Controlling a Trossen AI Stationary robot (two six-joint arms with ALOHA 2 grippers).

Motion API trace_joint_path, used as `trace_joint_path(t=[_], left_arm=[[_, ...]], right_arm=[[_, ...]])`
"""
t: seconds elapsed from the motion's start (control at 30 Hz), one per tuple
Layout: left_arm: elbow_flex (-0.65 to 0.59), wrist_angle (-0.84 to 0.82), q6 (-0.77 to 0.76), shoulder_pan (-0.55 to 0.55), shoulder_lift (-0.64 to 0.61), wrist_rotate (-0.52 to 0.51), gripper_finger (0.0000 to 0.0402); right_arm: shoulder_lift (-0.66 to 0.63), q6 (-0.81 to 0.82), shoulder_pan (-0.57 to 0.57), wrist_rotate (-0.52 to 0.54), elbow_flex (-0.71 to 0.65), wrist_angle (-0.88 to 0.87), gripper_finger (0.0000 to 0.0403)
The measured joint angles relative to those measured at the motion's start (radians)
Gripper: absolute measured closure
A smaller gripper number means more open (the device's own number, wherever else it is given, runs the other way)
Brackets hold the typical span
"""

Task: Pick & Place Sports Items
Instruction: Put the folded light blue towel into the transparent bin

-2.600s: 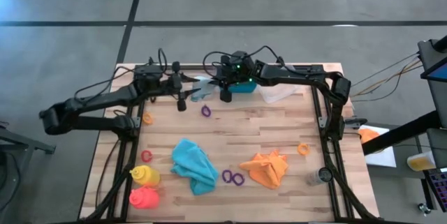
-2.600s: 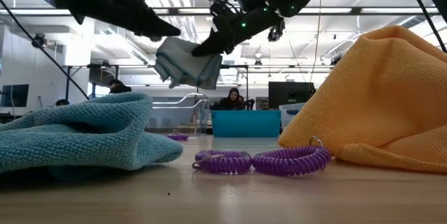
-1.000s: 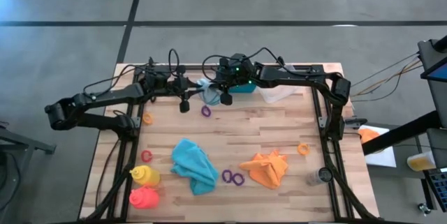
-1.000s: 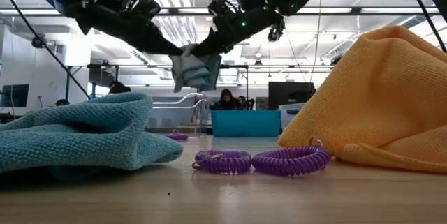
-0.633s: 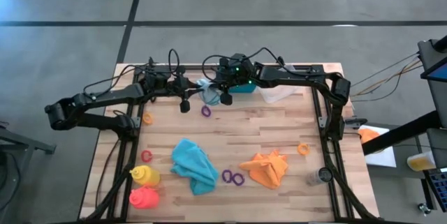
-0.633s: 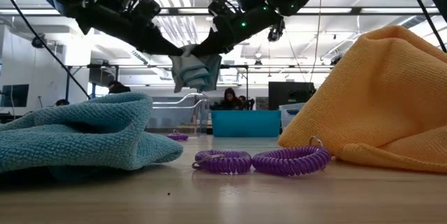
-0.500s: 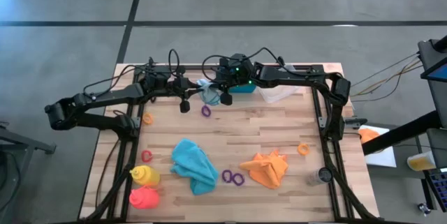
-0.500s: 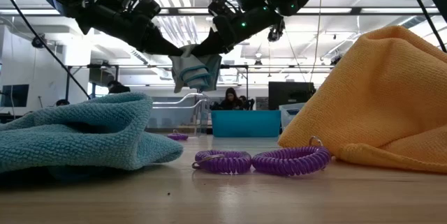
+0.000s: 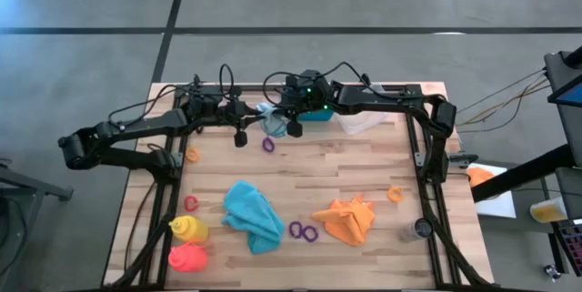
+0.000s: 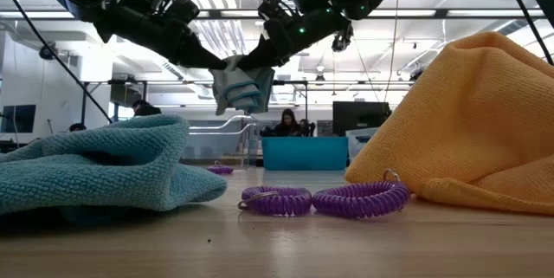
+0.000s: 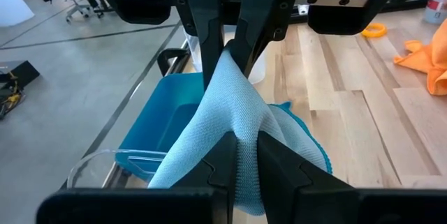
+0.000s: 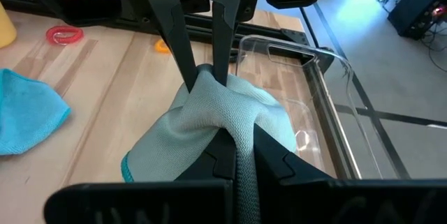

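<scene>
You now have the left gripper (image 10: 218, 61) newly clamped beside the right gripper (image 10: 249, 60) on the pale blue cloth (image 10: 241, 89), aloft near the teal bin (image 9: 317, 113): a handover is likely under way.

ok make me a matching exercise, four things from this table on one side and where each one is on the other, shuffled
Things:
1. pale blue cloth
2. yellow bottle
3. teal bin
4. orange cloth

Places:
A. at the table's far edge, under the right arm
B. near the front left corner, beside the pink-red bottle
C. in the air, gripped by the left gripper and the right gripper
D. on the wood, right of the purple rings

Pairs: 1-C, 2-B, 3-A, 4-D
</scene>
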Motion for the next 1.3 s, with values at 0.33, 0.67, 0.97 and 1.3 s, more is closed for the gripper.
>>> trace_joint_path(t=[0.33, 0.67, 0.97, 1.3], left_arm=[[0.000, 0.000, -0.031, 0.000, 0.000, -0.008, 0.0354], [0.000, -0.002, -0.088, 0.000, 0.000, -0.033, 0.0372], [0.000, 0.000, -0.082, 0.000, 0.000, -0.045, 0.0386], [0.049, -0.093, -0.057, 0.000, -0.006, -0.073, 0.0386]], right_arm=[[0.000, 0.000, 0.000, 0.000, 0.000, 0.001, 0.0392], [0.000, 0.001, 0.000, 0.002, 0.000, 0.001, 0.0392], [0.000, 0.001, 0.000, 0.002, 0.001, 0.001, 0.0392], [-0.001, 0.030, 0.005, -0.009, 0.002, -0.002, 0.0289]])
